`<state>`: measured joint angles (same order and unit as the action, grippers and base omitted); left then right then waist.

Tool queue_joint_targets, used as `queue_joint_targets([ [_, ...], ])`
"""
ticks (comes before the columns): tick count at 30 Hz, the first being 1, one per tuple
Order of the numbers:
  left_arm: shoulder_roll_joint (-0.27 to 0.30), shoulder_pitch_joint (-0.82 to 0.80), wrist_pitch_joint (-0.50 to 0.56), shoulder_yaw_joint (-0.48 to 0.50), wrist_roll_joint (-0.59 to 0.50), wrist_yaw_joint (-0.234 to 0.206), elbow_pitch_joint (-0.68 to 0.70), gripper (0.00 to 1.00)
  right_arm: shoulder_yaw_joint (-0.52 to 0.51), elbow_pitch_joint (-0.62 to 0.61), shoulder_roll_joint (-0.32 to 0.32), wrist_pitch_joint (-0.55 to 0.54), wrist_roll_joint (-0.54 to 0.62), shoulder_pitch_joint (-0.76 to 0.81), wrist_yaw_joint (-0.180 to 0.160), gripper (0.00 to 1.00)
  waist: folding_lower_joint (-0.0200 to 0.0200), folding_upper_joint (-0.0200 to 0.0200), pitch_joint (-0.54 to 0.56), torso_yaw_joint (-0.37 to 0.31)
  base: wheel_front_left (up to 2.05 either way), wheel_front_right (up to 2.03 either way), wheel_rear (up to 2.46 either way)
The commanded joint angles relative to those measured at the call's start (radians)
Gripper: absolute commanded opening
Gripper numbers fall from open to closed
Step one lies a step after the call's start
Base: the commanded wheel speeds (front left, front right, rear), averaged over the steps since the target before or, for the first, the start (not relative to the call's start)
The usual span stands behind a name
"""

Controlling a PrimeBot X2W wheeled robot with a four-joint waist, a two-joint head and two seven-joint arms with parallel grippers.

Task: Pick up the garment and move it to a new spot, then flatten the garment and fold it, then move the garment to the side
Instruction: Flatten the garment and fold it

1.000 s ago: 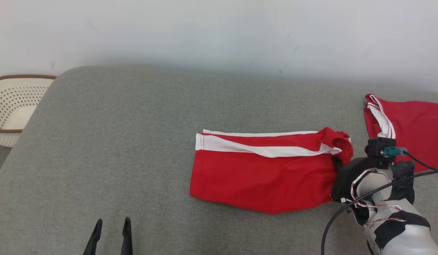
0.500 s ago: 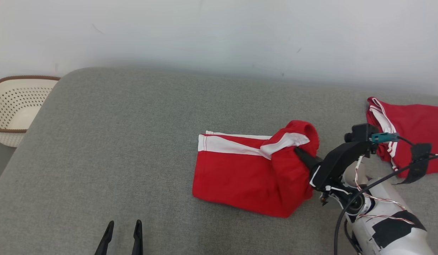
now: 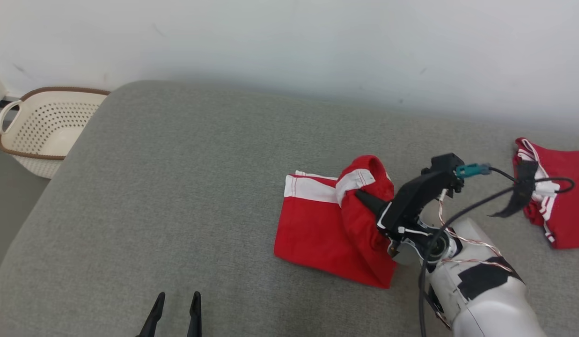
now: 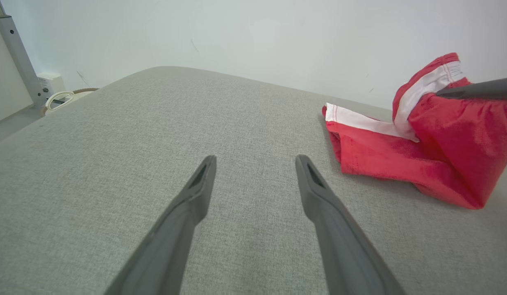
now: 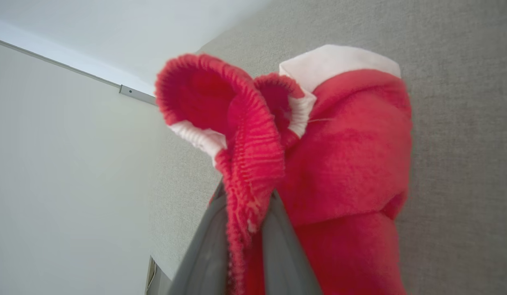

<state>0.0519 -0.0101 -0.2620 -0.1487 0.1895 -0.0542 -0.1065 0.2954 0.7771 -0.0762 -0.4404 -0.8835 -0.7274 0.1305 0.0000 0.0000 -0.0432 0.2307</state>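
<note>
1. While the right gripper pinches the ribbed waistband of the shorts, fingers pressed together on the cloth, that end stands raised off the couch.
2. The rest of the shorts lies flat on the couch, right of centre in the head view, with the white stripe along the far edge.
3. The long axis runs left to right across the head view. The hem is the left end. The held waistband is the right end, arched over the flat part.
4. Governing relation: the hem lies directly left of the right gripper, along that axis. Judgement: the fold calls for carrying the waistband leftward to the hem and lowering it.
5. The left gripper is spread and empty near the couch's front edge, well apart from the shorts. The right arm is the nearer.
6. A second garment lies apart at far right, and a basket sits beyond the couch's left end. Judgement: neither obstructs the fold.
</note>
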Motion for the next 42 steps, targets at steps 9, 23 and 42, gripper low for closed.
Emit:
queue_joint_targets([
  [9, 0.000, -0.025, -0.004, -0.038, 0.029, -0.010, -0.015, 1.00, 0.022, 0.122, 0.025, 0.005, 0.051, -0.085, 0.000, 0.00, 0.0000, 0.0000, -0.013, 0.051, 0.00, 0.00, 0.00],
  [23, 0.000, -0.047, -0.004, -0.088, 0.058, -0.025, -0.034, 1.00, 0.124, 0.276, 0.027, 0.010, -0.006, -0.192, 0.000, 0.00, 0.0000, 0.0000, -0.022, 0.102, 0.00, 0.00, 0.00],
  [42, 0.000, 0.006, -0.004, -0.019, 0.022, -0.020, -0.012, 1.00, 0.220, 0.096, -0.043, 0.239, -0.047, -0.131, 0.000, 1.00, 0.0000, 0.0000, 0.025, 0.049, 0.00, 0.00, 0.00],
])
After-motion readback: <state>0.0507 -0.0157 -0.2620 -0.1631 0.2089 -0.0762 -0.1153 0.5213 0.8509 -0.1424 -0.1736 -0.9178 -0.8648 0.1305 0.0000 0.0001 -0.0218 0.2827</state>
